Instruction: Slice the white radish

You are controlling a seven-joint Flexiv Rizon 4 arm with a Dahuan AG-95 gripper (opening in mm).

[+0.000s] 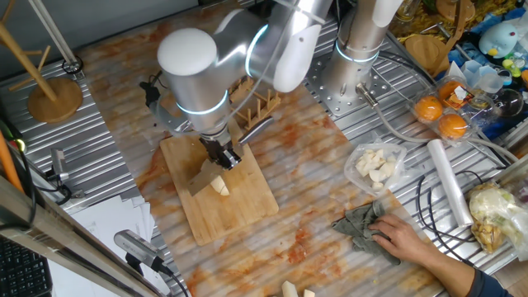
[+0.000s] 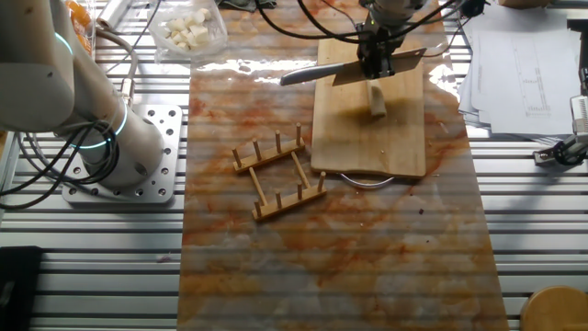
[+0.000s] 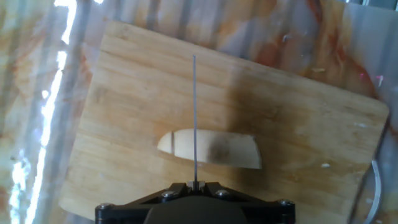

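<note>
**Blade lined up across the radish, cut not yet made**

I'm looking down the hand view now: the white radish (image 3: 208,149) lies flat on the bamboo cutting board (image 3: 130,81), roughly in the board's middle, long axis running side to side across the frame, tapered end to the left. The knife blade (image 3: 194,112) shows as a thin edge-on line straight out from the gripper (image 3: 194,185), and it crosses the radish at a right angle, a bit left of the radish's midpoint. That's the relation I care about: blade square to the long axis, radish directly beneath the hand, not off to either side.

From one fixed view, the gripper (image 1: 223,155) sits over the board with its fingers clamped on the knife blade, and the radish (image 1: 219,187) lies just below and in front of it. The other fixed view has the blade (image 2: 367,66) flat-on above the radish (image 2: 377,101), and I judge there is a gap between edge and radish, though I can't be sure.

My read: a straight push down should take off the tapered third. The piece is loose on the board, so it could roll or skid under the edge.

A person's hand (image 1: 404,238) rests on a grey cloth (image 1: 359,223), well away from the board.
</note>
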